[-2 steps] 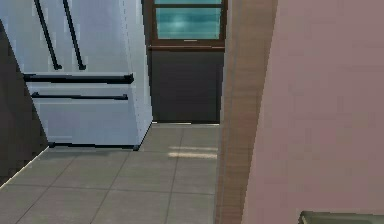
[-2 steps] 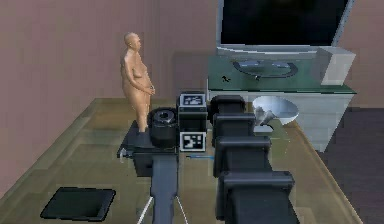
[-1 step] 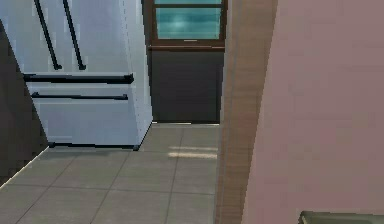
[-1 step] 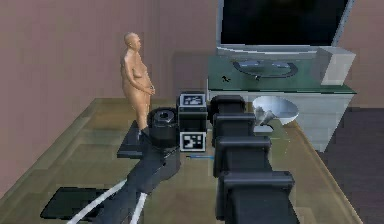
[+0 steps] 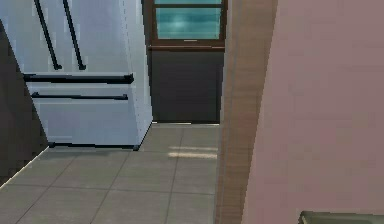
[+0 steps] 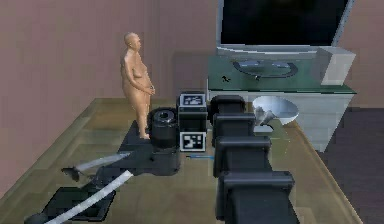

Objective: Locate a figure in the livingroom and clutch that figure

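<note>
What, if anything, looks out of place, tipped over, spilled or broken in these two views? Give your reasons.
Nothing stands out. The figure stands upright, the television sits squarely on its cabinet, and the fridge has its doors shut. No spill or damage shows on the floors.

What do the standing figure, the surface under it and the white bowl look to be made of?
Figure: even matt tan-orange all over, likely terracotta or clay, possibly resin.
Surface: wood by the look, brown with plank-like streaks and little sheen.
Bowl: smooth white with soft shading, probably glazed ceramic; plastic cannot be ruled out.
</note>
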You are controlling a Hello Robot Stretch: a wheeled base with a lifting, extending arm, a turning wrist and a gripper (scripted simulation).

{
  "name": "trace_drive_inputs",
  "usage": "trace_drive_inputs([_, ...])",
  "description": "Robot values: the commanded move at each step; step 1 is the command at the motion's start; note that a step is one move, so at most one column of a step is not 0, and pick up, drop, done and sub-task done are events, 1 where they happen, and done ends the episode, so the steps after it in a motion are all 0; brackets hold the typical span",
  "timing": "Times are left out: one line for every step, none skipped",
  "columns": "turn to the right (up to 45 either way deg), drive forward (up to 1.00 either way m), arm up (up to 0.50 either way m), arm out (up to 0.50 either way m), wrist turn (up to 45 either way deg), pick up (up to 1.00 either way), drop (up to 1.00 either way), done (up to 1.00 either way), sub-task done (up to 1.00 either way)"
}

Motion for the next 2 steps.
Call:
trace_drive_inputs([0.0,0.00,0.00,0.00,45.0,0.00,0.00,0.00,0.00])
trace_drive_inputs([0.0,0.00,0.00,0.00,33.0,0.00,0.00,0.00,0.00])
